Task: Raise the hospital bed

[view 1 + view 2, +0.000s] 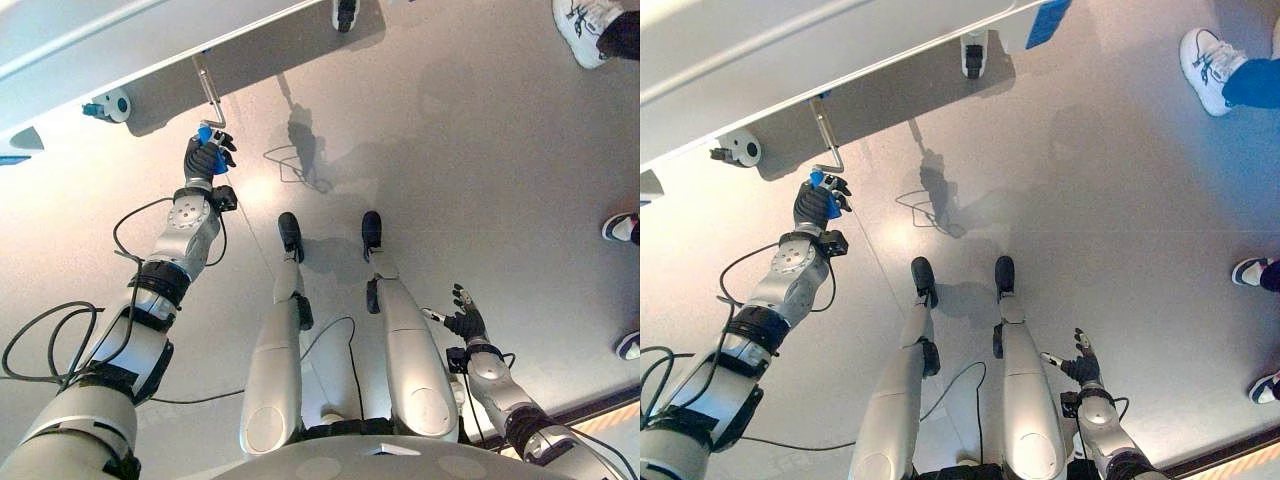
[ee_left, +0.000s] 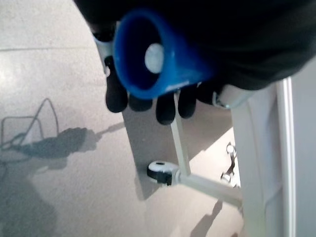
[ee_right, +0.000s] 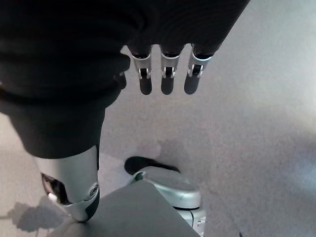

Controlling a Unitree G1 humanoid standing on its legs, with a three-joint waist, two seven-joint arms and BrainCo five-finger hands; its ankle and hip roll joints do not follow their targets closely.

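Left hand (image 1: pixel 205 158): fingers clamped on blue crank handle (image 1: pixel 204 133) below bed (image 1: pixel 90 45). Right hand (image 1: pixel 465 322): idle, fingers apart. Advice: firm grip, full even turns.

A pale grey floor (image 1: pixel 480 180) spreads across the frame, glossy and catching soft reflections. At the upper right corner a person's white sneaker (image 1: pixel 1206 64) with dark laces sits below a blue trouser leg (image 1: pixel 1252 82), toe pointing toward the upper left. Along the right edge, 2 more shoes poke in, a dark-and-white one (image 1: pixel 620 226) at mid-height and another (image 1: pixel 628 345) lower down, while an orange-and-dark strip (image 1: pixel 600 408) runs along the floor at the lower right corner.
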